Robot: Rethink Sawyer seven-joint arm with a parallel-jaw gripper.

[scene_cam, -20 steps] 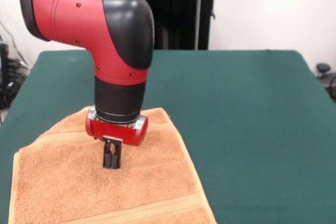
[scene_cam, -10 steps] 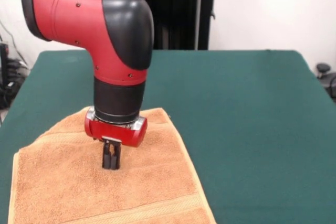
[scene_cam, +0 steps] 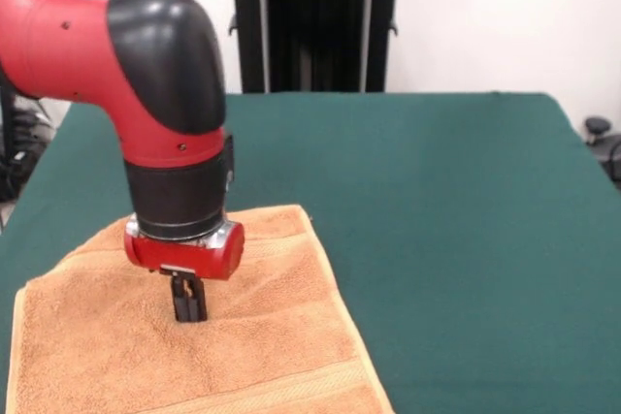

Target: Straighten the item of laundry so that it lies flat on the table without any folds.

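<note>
While pressed tips-down into the cloth, claw (scene_cam: 188, 309) pinched tight on a small ridge of the orange-tan towel (scene_cam: 262, 346), fingers together. Towel spread beneath and all around the claw on the green table (scene_cam: 446, 210), creased outward from the pinch, woven band nearer the camera than the claw. No readable writing, brand or label anywhere on towel or arm (scene_cam: 146, 84).

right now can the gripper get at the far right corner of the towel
Probably yes. The gripper sits down on the middle of the towel, and the far right corner lies flat in the open. Only bare table lies beyond it, and nothing stands between.
</note>
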